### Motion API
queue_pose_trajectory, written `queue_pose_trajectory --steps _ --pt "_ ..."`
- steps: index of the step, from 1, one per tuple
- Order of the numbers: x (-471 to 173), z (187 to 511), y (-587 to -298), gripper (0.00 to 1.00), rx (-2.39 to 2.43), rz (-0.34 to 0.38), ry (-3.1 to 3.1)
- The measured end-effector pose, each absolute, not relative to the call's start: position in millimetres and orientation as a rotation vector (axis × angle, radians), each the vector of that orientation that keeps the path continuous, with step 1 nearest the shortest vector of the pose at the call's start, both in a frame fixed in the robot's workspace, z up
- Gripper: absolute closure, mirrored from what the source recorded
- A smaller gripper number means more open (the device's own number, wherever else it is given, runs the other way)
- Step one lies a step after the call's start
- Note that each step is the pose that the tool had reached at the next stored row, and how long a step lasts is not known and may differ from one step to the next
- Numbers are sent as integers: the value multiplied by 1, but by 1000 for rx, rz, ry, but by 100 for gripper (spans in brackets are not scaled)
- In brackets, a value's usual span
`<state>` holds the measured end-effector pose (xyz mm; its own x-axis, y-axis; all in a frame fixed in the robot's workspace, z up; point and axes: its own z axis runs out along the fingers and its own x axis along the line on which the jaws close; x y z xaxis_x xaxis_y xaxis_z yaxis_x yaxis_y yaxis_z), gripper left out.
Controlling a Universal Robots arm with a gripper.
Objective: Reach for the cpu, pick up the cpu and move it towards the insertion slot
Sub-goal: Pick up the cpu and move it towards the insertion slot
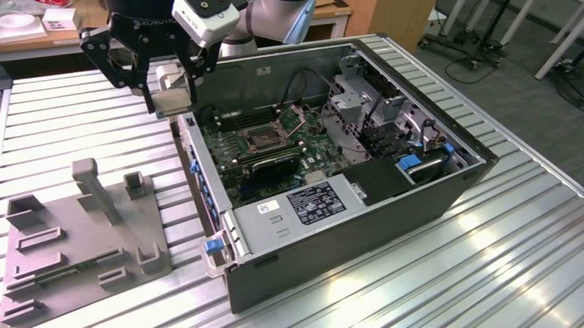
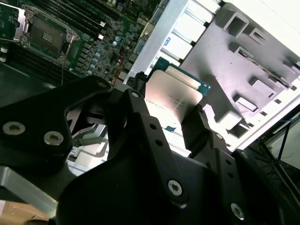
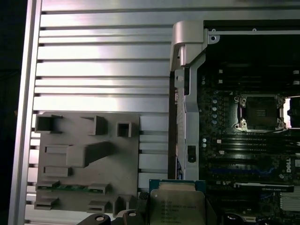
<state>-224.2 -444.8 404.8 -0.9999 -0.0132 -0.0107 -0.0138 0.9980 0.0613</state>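
The hand [image 1: 171, 92] was clamped on the cpu [image 2: 172, 99], holding it in the air above the case [image 1: 383, 205] wall's edge, between the grey tray [image 1: 82, 232] on the counter [image 1: 511, 266] and the slot [image 1: 267, 140] on the board inside the case.

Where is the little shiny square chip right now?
The pale silvery square cpu is held in the black end effector, above the open computer case's edge, beside the grey plastic tray.
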Motion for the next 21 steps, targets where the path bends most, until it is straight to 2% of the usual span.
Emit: queue_pose_trajectory --steps 21 --pt "-221 404 -443 45 -21 96 3128"
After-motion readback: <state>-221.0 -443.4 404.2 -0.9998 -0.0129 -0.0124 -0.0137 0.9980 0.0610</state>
